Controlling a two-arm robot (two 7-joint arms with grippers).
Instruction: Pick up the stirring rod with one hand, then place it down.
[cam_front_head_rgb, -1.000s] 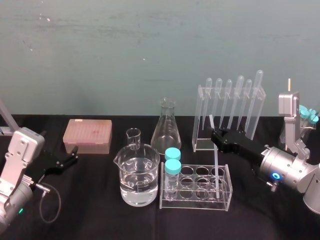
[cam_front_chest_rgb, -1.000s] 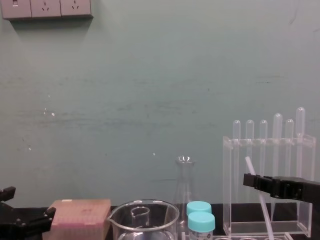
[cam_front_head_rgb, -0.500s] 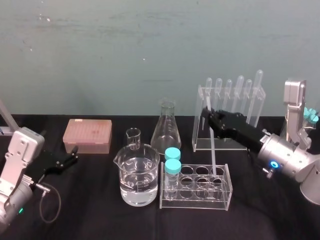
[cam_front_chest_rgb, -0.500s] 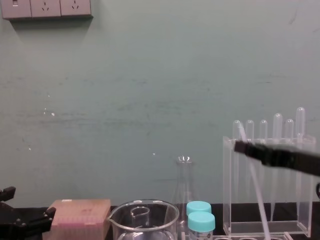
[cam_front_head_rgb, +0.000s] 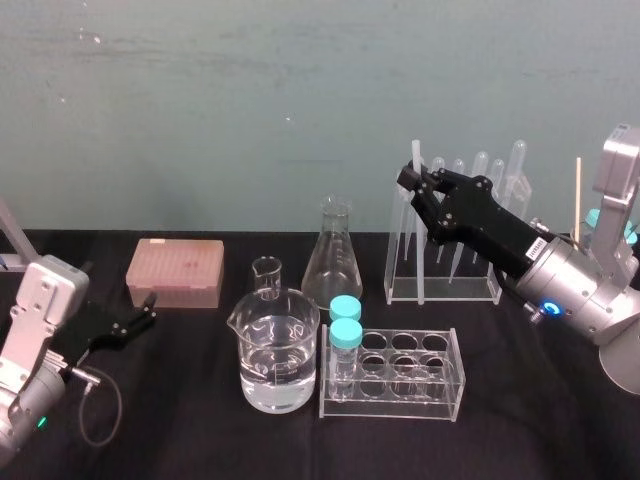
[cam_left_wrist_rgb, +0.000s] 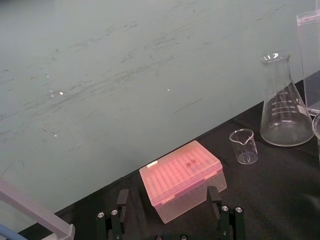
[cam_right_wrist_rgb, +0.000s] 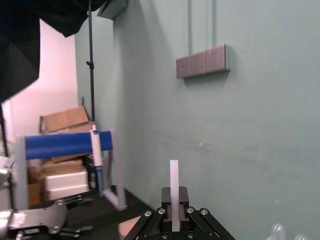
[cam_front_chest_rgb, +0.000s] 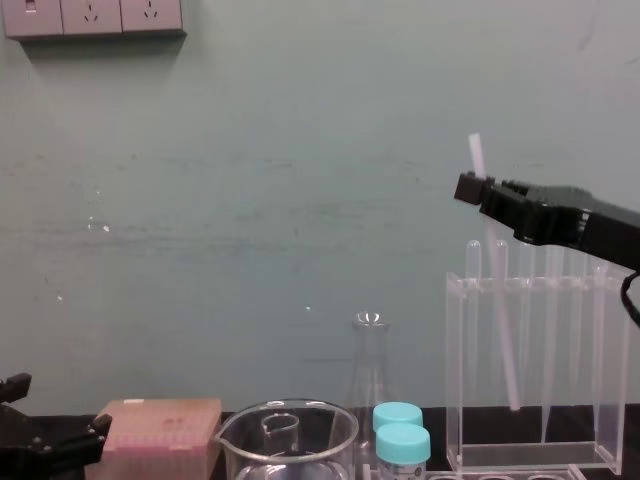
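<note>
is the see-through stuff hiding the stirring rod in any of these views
Head view: the stirring rod crosses the clear rack, so both pale shapes merge; chest view: same overlap below the right pincer, tip plain against the wall; right wrist view: rod stands out, evenly lit; left pincer parked at the left.

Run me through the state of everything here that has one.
stirring rod: gripped near its top, near upright, off the table
right tool: shut on the stirring rod, raised before the pipette stand
left tool: open, parked at the left
large beaker: part-filled with clear liquid
flask: looks empty
two vials: capped, standing in the tube rack
tip box: lid shut
</note>
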